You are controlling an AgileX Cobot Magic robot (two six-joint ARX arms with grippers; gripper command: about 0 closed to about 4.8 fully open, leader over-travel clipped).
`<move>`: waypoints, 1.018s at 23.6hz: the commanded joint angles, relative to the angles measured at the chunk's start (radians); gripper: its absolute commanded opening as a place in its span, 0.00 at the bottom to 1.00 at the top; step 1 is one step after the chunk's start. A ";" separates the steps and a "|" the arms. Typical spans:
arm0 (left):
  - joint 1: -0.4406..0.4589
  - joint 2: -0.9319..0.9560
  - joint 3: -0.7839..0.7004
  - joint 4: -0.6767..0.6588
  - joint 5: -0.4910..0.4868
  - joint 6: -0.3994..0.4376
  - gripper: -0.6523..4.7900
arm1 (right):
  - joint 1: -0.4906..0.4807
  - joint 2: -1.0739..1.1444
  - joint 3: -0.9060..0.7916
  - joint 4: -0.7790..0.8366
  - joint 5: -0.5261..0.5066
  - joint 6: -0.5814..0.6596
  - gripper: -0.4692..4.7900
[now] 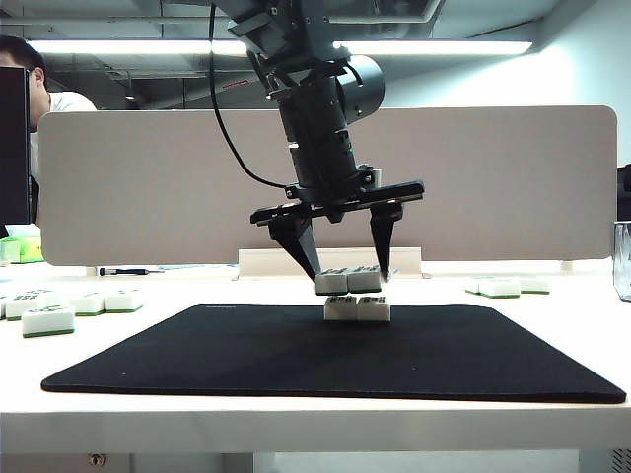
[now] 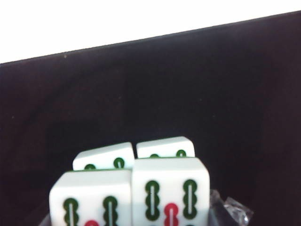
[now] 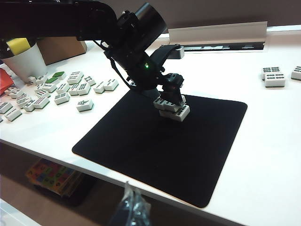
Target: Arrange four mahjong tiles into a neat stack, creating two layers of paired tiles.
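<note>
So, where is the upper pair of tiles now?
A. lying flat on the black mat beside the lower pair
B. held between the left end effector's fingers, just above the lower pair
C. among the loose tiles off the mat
B: in the exterior view the left end effector clamps the upper pair from both sides, just above the lower pair on the black mat.

We see the four mahjong tiles as smooth, glossy white plastic; the black mat looks matt and cloth-like. The left gripper shows dull black plastic fingers, the table smooth white.
</note>
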 commanded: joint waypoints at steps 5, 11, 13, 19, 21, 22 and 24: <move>-0.005 -0.003 0.005 0.025 -0.026 0.000 0.55 | 0.001 -0.010 0.003 0.010 0.002 -0.003 0.09; -0.009 -0.003 0.005 0.032 -0.026 0.000 0.55 | 0.001 -0.010 0.003 0.010 0.002 -0.003 0.09; -0.015 -0.003 0.005 0.033 -0.027 0.000 0.55 | 0.001 -0.010 0.003 0.010 0.002 -0.003 0.09; -0.018 -0.003 0.005 0.036 -0.026 0.000 0.55 | 0.001 -0.010 0.003 0.010 0.002 -0.003 0.09; -0.023 0.003 0.005 0.035 -0.032 0.000 0.55 | 0.001 -0.010 0.003 0.010 0.002 -0.003 0.09; -0.022 0.003 0.005 0.034 -0.031 0.000 0.55 | 0.001 -0.010 0.003 0.010 0.002 -0.003 0.09; -0.022 0.010 0.005 0.033 -0.029 0.000 0.55 | 0.001 -0.010 0.003 0.010 0.002 -0.003 0.09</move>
